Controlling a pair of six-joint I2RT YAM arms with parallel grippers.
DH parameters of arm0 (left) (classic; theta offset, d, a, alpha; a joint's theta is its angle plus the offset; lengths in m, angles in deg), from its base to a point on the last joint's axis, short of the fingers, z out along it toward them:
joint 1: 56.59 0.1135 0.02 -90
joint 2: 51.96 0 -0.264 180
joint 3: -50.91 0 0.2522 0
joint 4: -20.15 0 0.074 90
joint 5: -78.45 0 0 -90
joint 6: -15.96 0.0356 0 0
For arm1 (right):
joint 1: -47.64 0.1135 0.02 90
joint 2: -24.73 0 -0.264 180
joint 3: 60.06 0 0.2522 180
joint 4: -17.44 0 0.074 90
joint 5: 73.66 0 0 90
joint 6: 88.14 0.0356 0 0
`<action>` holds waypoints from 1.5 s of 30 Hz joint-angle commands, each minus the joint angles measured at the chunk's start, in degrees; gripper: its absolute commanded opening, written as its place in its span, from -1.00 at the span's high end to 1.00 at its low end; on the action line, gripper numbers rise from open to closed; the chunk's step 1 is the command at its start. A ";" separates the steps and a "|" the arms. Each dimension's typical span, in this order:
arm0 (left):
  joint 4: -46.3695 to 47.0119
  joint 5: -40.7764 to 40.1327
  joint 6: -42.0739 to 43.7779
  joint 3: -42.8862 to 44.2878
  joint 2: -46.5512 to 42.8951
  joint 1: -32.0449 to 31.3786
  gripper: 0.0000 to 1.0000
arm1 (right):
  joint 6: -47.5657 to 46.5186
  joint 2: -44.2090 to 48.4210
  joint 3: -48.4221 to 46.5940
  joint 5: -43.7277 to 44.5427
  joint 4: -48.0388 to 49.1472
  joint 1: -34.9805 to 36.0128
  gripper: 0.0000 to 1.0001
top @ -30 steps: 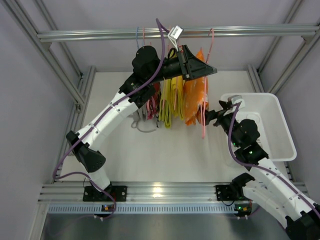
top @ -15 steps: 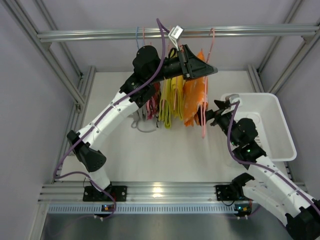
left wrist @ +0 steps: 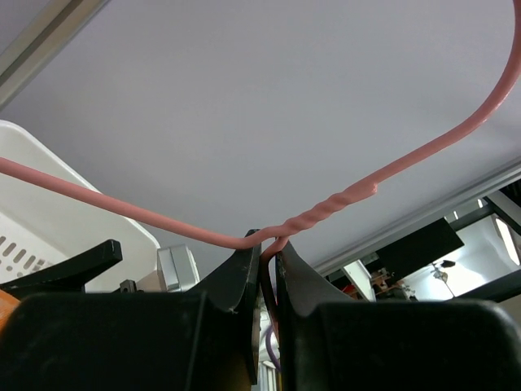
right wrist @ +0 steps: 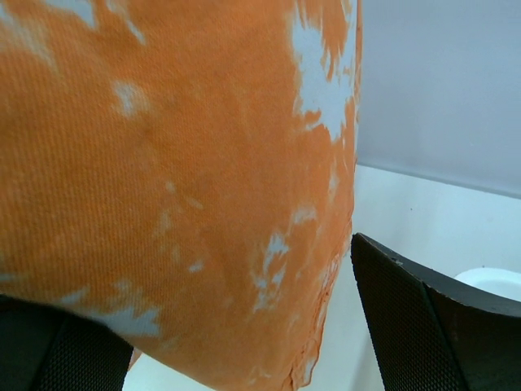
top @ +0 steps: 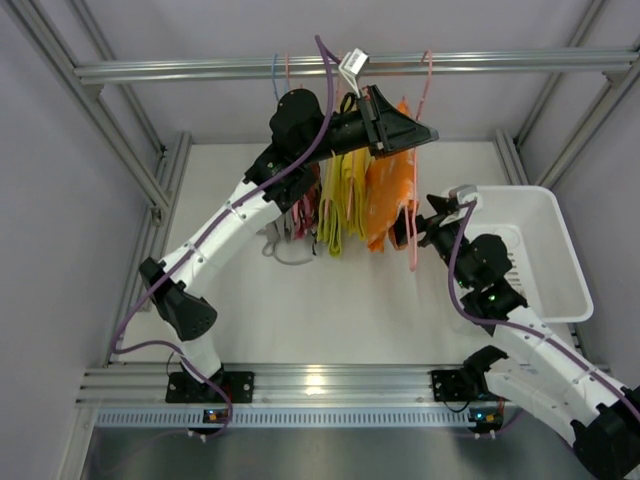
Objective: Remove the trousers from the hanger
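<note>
The orange trousers [top: 388,195] with white blotches hang folded over the pale pink hanger [top: 425,75], whose hook sits on the top rail and whose loop [top: 412,255] dangles below the cloth. My left gripper [top: 405,135] is shut on the hanger's twisted neck just above the trousers; in the left wrist view the pink wire [left wrist: 350,195] runs out of the closed gripper [left wrist: 265,248]. My right gripper [top: 420,232] is open at the trousers' lower right edge. In the right wrist view the orange cloth [right wrist: 179,179] hangs between its spread fingers [right wrist: 431,326].
Yellow-green garments [top: 343,200] and a pink-and-black garment [top: 308,205] hang just left of the trousers. A blue-grey hanger [top: 276,75] is on the rail [top: 180,70]. A white basket [top: 560,250] stands at the right, behind my right arm.
My right gripper has moved up and in along the trousers' lower right edge. The pink hanger's loop has swung a little right. My left gripper keeps its hold, shifted slightly.
</note>
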 commanded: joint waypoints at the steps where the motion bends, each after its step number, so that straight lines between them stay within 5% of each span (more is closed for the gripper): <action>1: 11.61 -0.58 -0.12 5.24 -1.65 0.06 1.00 | -0.56 -0.05 -3.91 -1.04 7.67 1.71 -0.99; 20: 11.70 -0.67 0.50 5.94 -1.74 1.12 1.00 | -0.73 3.11 -3.39 -0.09 0.64 4.78 -0.99; 28: 11.43 -0.23 -1.26 4.45 -3.05 0.85 1.00 | -2.67 1.18 -3.47 8.62 3.89 3.99 -0.85; 32: 11.08 -0.14 -2.49 4.36 -3.76 0.68 1.00 | -2.40 -0.23 -4.79 8.80 5.29 3.64 -0.71; 39: 10.29 0.12 -3.55 3.48 -5.07 -1.87 1.00 | -2.32 -2.16 -6.11 5.90 8.72 3.38 -0.75; 42: 9.85 0.12 -3.55 2.17 -5.95 -2.40 1.00 | -2.75 -2.43 -6.72 6.07 9.25 3.20 -0.44; 43: 9.85 0.21 -3.46 1.55 -6.39 -2.40 1.00 | -3.10 -2.25 -7.25 6.42 8.82 2.94 -0.12; 45: 9.76 0.30 -2.76 0.94 -6.74 -2.40 1.00 | -3.63 -1.73 -7.86 6.95 8.12 2.59 0.19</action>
